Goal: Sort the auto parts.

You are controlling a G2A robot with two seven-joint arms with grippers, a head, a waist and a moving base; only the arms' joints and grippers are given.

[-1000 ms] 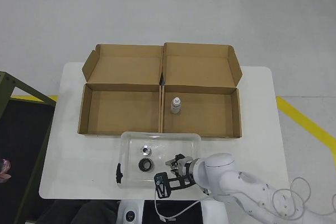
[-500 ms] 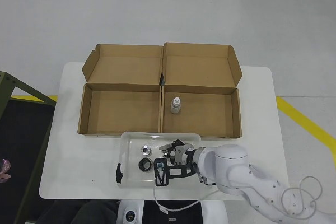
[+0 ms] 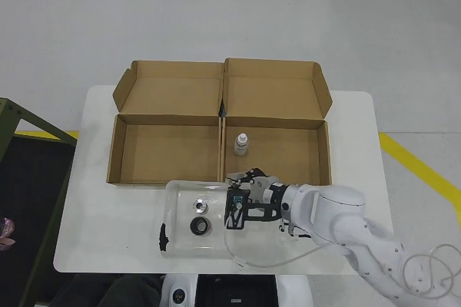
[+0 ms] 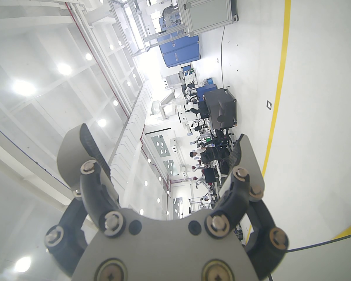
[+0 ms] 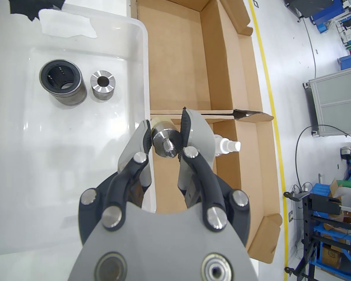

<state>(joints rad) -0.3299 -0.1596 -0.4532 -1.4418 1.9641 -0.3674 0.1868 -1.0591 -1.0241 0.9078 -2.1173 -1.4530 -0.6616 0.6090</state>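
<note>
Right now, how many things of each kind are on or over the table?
Boxes: 2
Bin: 1
Metal parts: 3 (bearing, bushing, stud in the right hand)
Bottle: 1
Total: 7

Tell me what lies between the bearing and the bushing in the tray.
Nothing: bare tray floor separates the black bearing and the silver bushing, clearest in the right wrist view.
</note>
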